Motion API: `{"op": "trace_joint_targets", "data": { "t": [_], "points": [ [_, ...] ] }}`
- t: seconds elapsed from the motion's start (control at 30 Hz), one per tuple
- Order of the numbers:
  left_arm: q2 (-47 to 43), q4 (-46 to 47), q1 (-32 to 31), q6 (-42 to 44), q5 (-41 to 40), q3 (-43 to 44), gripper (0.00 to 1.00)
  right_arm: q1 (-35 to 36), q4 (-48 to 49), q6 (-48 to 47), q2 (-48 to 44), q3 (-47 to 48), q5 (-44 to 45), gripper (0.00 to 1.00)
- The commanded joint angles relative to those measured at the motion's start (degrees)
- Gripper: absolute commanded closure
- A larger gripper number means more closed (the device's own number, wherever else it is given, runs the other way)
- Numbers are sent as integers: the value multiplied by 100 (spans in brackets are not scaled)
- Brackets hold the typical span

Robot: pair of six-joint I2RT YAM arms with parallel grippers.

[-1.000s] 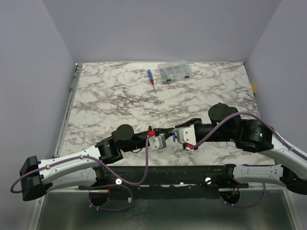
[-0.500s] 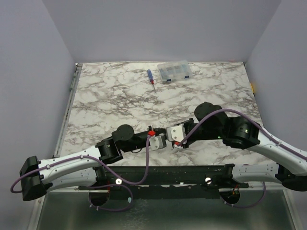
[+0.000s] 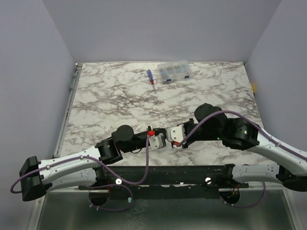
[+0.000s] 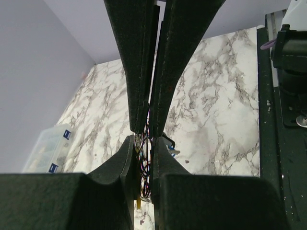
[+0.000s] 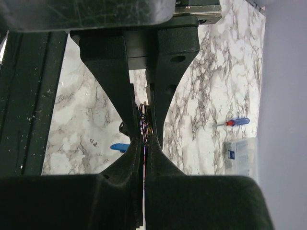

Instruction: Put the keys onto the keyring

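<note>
The keyring (image 4: 144, 165) shows as a bundle of thin, dark and coppery loops, clamped between both grippers above the table's near edge. My left gripper (image 3: 162, 139) is shut on it from the left, and my right gripper (image 3: 171, 136) is shut on it from the right, their tips touching. In the right wrist view the ring (image 5: 144, 120) runs up between my right gripper (image 5: 144, 139) and the left one's fingers (image 5: 115, 96). A blue key (image 5: 120, 147) hangs or lies just beside the ring, with a black loop (image 5: 123, 127) above it. A yellow sliver (image 4: 138, 203) shows under my left gripper (image 4: 144, 143).
A blue-and-red-handled screwdriver (image 3: 150, 77) and a clear compartment box (image 3: 174, 71) lie at the far side of the marble table (image 3: 105, 105). The black mounting rail (image 3: 158, 175) runs along the near edge under both arms.
My right gripper moved left up to the left gripper and closed on the ring. The blue key between them is now hidden in the top view. The left arm stayed put.
</note>
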Motion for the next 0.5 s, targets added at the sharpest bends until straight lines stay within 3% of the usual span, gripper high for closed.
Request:
{"op": "trace_joint_targets", "data": {
  "t": [0.0,0.3,0.47],
  "points": [
    [-247,353,8,-45,45,-73,100,-7,230,-34,-186,-149,106,99],
    [-480,753,8,-190,293,-223,100,-8,1445,-15,-891,-617,-69,100],
    [-604,1020,8,-279,393,-291,86,-7,2006,142,-1223,-834,-250,100]
  ]
}}
